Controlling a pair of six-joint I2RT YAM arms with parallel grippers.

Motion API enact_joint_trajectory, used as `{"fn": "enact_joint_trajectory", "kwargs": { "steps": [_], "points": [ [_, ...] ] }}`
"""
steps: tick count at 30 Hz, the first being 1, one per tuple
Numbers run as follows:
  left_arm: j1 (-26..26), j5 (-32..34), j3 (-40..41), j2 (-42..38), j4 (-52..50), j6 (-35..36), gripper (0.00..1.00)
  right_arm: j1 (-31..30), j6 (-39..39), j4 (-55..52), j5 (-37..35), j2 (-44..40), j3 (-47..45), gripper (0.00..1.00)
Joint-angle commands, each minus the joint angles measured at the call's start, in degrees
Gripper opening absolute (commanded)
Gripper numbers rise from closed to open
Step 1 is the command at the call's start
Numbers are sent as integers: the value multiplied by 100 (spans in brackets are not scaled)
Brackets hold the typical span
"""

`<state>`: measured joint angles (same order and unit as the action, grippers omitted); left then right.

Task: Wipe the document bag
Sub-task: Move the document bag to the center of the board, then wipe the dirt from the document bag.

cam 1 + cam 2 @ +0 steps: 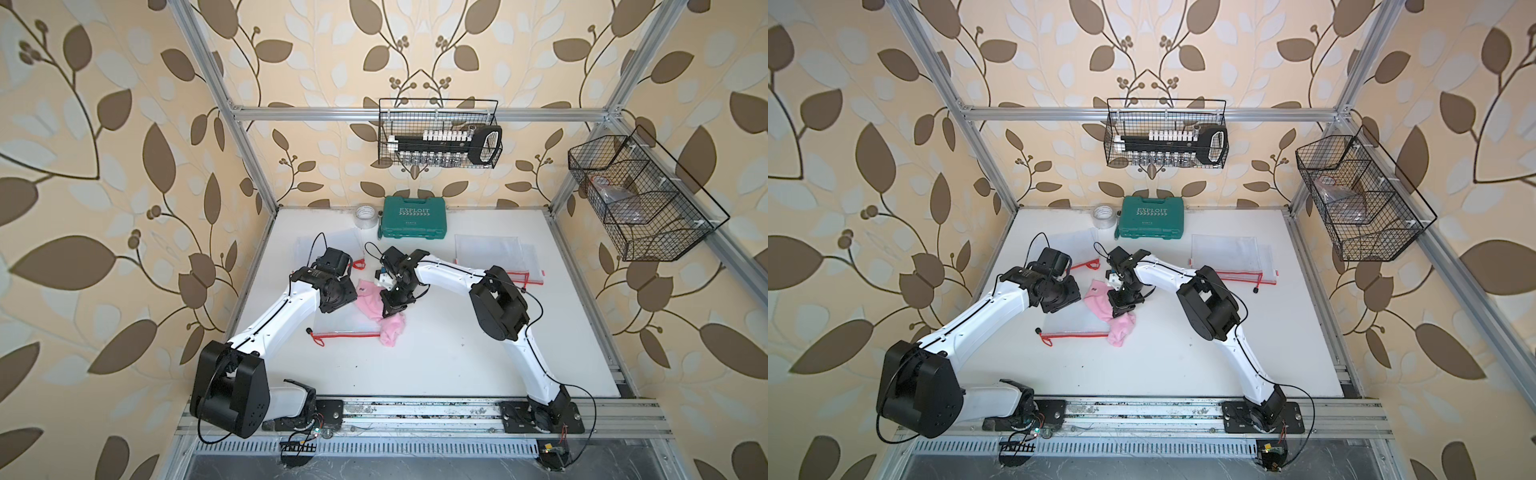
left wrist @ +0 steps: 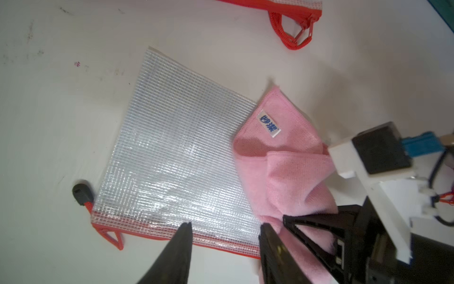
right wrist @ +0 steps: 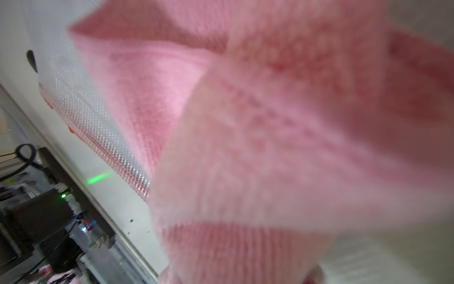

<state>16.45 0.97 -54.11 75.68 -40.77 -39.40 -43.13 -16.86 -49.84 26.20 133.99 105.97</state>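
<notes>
I see the clear mesh document bag with red zip edge (image 1: 345,322) lying flat on the white tabletop (image 1: 457,357), left of centre. My right gripper (image 1: 392,311) pinches the pink microfibre cloth (image 1: 392,332), fingers pressed together on it. The cloth drapes over the bag's right end. My left gripper (image 2: 224,225) hangs over the zip edge, fingers spread, nothing between them. Whether it touches the bag I cannot tell.
</notes>
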Motion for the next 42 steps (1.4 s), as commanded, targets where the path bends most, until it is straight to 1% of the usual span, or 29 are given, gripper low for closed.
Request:
{"fn": "enact_joint_trajectory", "kwargs": {
  "steps": [1, 6, 7, 10, 12, 16, 19, 25, 27, 28, 31, 32, 33, 35, 37, 42],
  "points": [
    [-19, -406, 97, 81, 53, 90, 48, 148, 461, -661, -1004, -59, -427, 0],
    [40, -1060, 491, 276, 597, -27, 47, 247, 964, -1099, -2539, -619, -1296, 0],
    [119, -1189, 574, 340, 764, -54, 47, 393, 1018, -1139, -2789, -746, -1455, 0],
    [482, -1328, 690, 612, 1106, -103, 46, 420, 1211, -1113, -3306, -1106, -1791, 0],
    [674, -1304, 648, 946, 1200, -128, 46, 420, 1382, -1038, -3454, -1301, -1924, 0],
    [878, -1433, 558, 1488, 1464, -107, 43, 429, 1468, -992, -3438, -1510, -1925, 0],
    [972, -1479, 442, 1679, 1495, -85, 41, 421, 1456, -981, -3288, -1552, -1887, 0],
    [1001, -1355, 458, 1319, 1434, -104, 39, 419, 1425, -1053, -3213, -1482, -1819, 0],
    [997, -1116, 284, 1341, 1028, -86, 34, 419, 1409, -1065, -3134, -1574, -1798, 0],
    [1013, -992, 244, 1211, 916, -50, 34, 420, 1397, -1067, -3089, -1635, -1796, 0],
    [1018, -1068, 383, 646, 1305, 59, 35, 420, 1365, -1064, -3026, -1677, -1805, 0],
    [1018, -1192, 367, 541, 1442, 93, 36, 420, 1355, -1063, -2999, -1638, -1807, 0],
    [1018, -1381, 321, 628, 1571, 120, 36, 420, 1337, -1071, -2978, -1602, -1813, 0],
    [1043, -1688, 193, 1103, 1690, 101, 36, 420, 1326, -1069, -2911, -1578, -1815, 0],
    [1107, -1960, 181, 1418, 1901, 91, 36, 420, 1319, -1073, -2889, -1608, -1800, 0],
    [1171, -1680, 229, 1897, 1617, 100, 32, 505, 1257, -1098, -2727, -1746, -1740, 0]
  ]
}}
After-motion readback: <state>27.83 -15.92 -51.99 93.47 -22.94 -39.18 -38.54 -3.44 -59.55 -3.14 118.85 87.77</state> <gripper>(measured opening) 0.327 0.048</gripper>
